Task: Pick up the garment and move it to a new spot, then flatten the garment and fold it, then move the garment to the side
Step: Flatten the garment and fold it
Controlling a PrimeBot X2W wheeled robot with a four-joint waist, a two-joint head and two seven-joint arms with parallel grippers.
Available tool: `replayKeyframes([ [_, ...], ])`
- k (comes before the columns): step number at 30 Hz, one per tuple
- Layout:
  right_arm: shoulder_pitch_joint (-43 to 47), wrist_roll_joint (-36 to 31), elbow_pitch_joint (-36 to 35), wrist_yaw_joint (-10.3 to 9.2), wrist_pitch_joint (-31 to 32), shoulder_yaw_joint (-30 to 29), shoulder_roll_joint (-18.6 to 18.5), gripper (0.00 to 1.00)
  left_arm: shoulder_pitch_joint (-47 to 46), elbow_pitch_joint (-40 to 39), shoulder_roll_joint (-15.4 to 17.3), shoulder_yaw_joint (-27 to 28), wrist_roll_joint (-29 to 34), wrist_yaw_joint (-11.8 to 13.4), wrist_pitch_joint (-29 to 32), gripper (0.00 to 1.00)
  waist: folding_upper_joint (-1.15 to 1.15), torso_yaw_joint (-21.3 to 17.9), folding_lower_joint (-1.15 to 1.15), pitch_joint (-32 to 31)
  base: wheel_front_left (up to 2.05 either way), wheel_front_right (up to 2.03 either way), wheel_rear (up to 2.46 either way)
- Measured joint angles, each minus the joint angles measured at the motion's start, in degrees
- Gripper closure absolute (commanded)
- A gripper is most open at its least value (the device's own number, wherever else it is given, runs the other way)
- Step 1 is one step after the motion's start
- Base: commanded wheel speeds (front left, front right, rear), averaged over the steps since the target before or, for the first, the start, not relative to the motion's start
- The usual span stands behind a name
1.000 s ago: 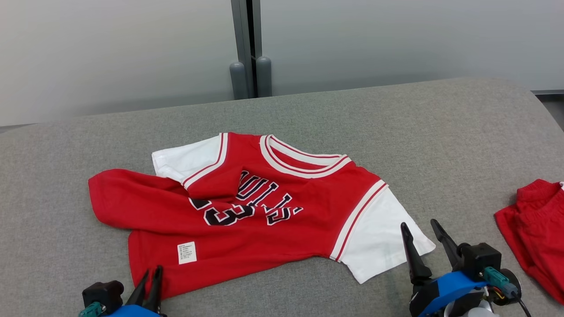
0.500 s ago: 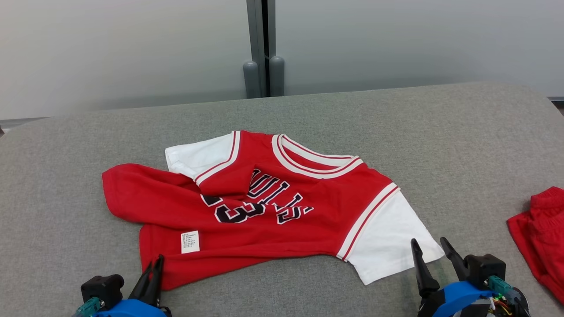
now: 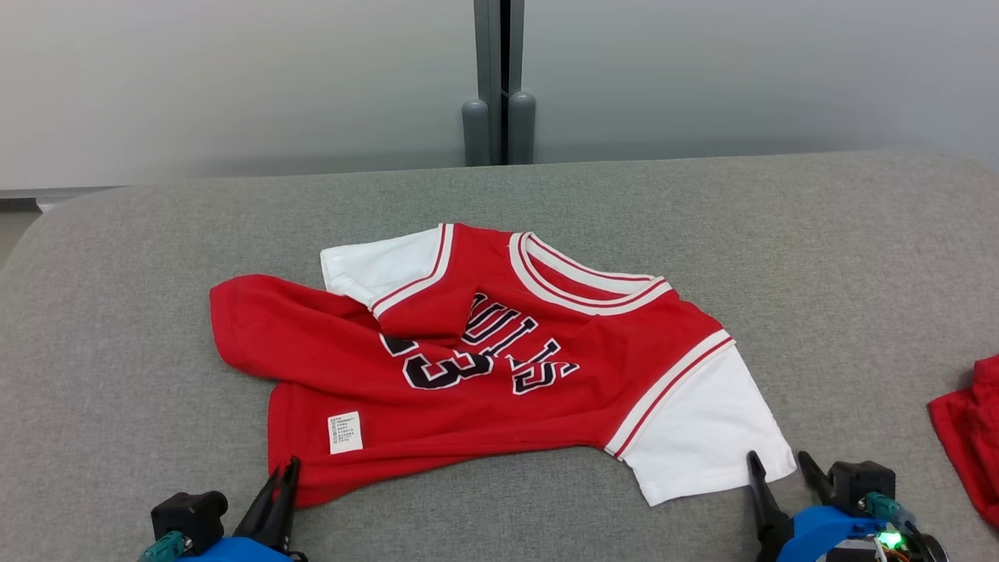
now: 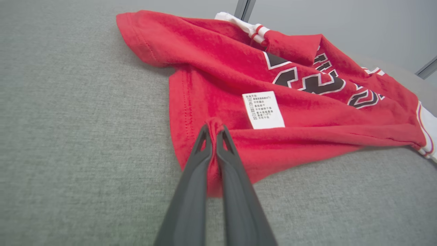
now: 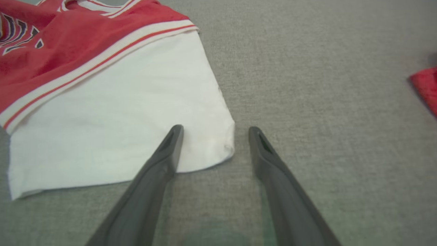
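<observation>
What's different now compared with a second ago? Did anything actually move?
Mostly the camera turned: everything slid rightward in the head view. The right end effector sank lower in that view, and its open fingers now sit at the near corner of the white sleeve. Nothing was released. The left end effector has just closed on the red hem, and the jersey keeps its shape and place on the grey cushion.

Left pincer (image 3: 285, 468) pinched closed, right pincer (image 3: 777, 455) spread wide, both pointing forward.
</observation>
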Motion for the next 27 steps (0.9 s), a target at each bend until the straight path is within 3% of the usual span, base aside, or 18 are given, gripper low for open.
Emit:
replayKeyframes([
  [1, -0.3, 0.2, 1.5, 0.00, -0.1, 0.4, 0.0, 0.00, 0.0, -0.1, 0.1, -0.2, -0.1, 0.0, 0.0, 1.00, 0.00, 0.2, 0.00, 0.0, 0.00, 0.00, 0.00],
  [2, -0.8, 0.4, 3.0, -0.03, -0.2, 1.0, 0.0, 0.19, 0.0, -0.1, 0.2, -0.3, -0.1, 0.0, 0.0, 1.00, 0.00, 0.3, 0.00, 0.1, 0.00, 0.00, 0.00],
  [3, -1.4, 0.9, 4.0, -0.03, -0.3, 1.6, -0.1, 0.85, -0.1, -0.2, 0.2, -0.4, -0.1, 0.0, 0.0, 1.00, 0.00, 0.5, 0.00, 0.1, 0.00, 0.00, 0.00],
  [4, -2.0, 1.6, 5.2, -0.04, -0.4, 2.4, -0.4, 1.00, -0.1, -0.3, 0.2, -0.5, -0.1, 0.0, 0.0, 1.00, -0.01, 0.6, -0.01, 0.1, 0.00, 0.00, 0.00],
  [11, -3.3, 5.3, 4.7, -0.09, -0.1, 5.7, -0.4, 1.00, -0.1, -2.0, 0.5, 0.3, -0.1, 0.0, 0.0, 1.00, 0.00, 0.6, 0.00, 0.0, 0.00, 0.00, 0.00],
  [17, -3.4, 11.5, -10.2, -0.01, 0.0, 7.3, 0.1, 1.00, -1.2, -8.5, 1.1, 4.6, 1.2, 0.0, 0.0, 1.00, 0.00, 0.2, 0.00, -0.8, 0.00, 0.00, 0.00],
  [22, -6.4, 13.5, -23.3, -0.02, 0.0, 7.1, 0.0, 1.00, -4.7, -17.3, 2.9, 9.3, 4.1, 0.0, 0.0, 1.00, 0.00, -0.7, 0.00, -2.2, 0.00, 0.00, 0.00],
  [27, -11.5, 13.9, -32.0, -0.02, 0.0, 6.1, 0.0, 1.00, -10.2, -24.6, 5.7, 13.0, 6.0, 0.0, 0.0, 1.00, 0.00, -1.7, -0.01, -4.3, 0.00, 0.00, 0.00],
])
